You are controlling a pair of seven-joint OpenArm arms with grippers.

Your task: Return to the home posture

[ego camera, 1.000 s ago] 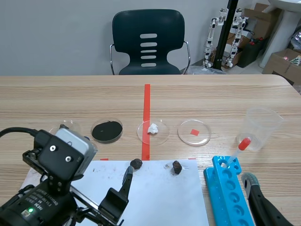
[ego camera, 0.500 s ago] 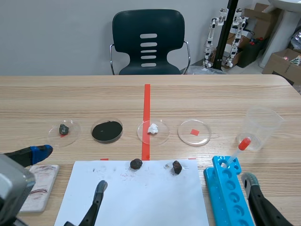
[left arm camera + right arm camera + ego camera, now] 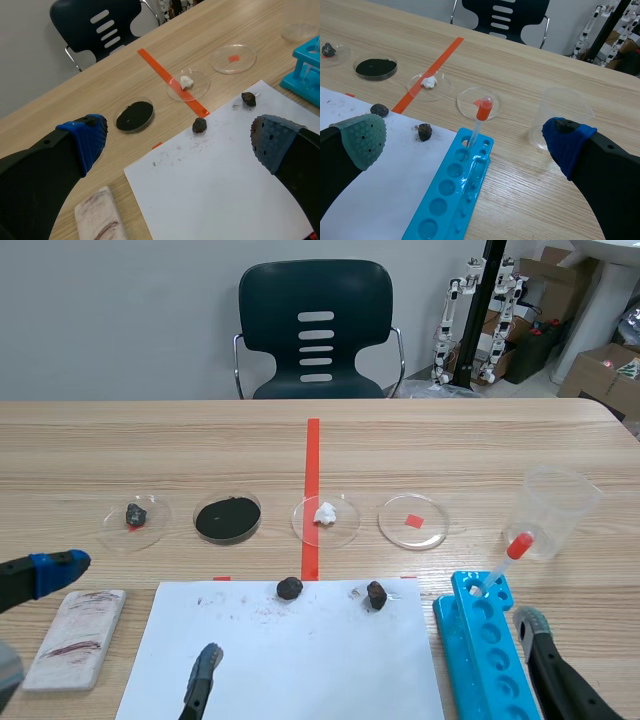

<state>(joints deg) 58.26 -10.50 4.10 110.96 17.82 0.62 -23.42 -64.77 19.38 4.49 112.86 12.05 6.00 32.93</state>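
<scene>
Scene view, near to far: the left gripper (image 3: 134, 610) sits low at the near left, fingers released and spread wide, one beside the slab (image 3: 75, 638) and the other over the paper (image 3: 300, 660). The right gripper (image 3: 465, 136) sits low at the near right corner, fingers likewise spread and released. In the right wrist view the rack (image 3: 452, 200) and its pipette (image 3: 479, 117) lie below the gap between the fingers, and the cup (image 3: 560, 120) stands ahead of one finger. In the left wrist view the paper fills the gap between the fingers. Two lumps (image 3: 290, 588) (image 3: 376, 594) rest on the paper's far edge, well ahead of both grippers. Beyond them runs a row of four dishes: one with a dark stone (image 3: 135, 515), one with black powder (image 3: 228, 517), one with a white piece (image 3: 325, 515) on the tape (image 3: 312, 455), and one with a red square (image 3: 413, 520). A chair (image 3: 315, 330) stands behind the table (image 3: 150, 440).
</scene>
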